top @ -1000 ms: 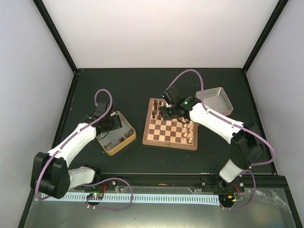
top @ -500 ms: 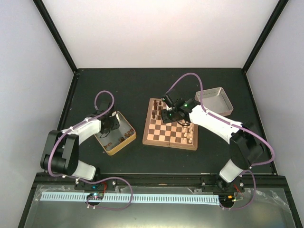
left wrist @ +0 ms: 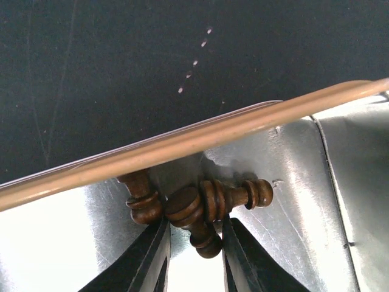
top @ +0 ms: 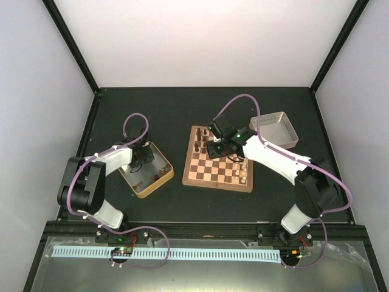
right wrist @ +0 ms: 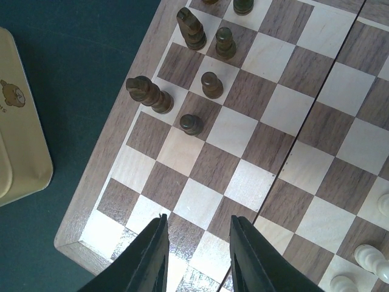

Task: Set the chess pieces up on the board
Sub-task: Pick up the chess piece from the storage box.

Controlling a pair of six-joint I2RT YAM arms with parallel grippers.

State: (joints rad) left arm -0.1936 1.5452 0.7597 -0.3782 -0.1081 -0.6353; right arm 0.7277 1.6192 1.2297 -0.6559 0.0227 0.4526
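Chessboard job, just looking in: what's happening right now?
The left gripper is down in the gold tin, fingers either side of a dark piece lying by the wall; a firm grip isn't clear. The right gripper hangs open and empty over the board, where several dark pieces already stand near one edge.

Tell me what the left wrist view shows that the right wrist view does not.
Only left wrist: the shiny inside of the tin, with brown pieces lying heaped at the left tool. Only right wrist: the board, standing pieces, white pieces and the open, empty right tool. Both: the dark table and brown chess pieces.
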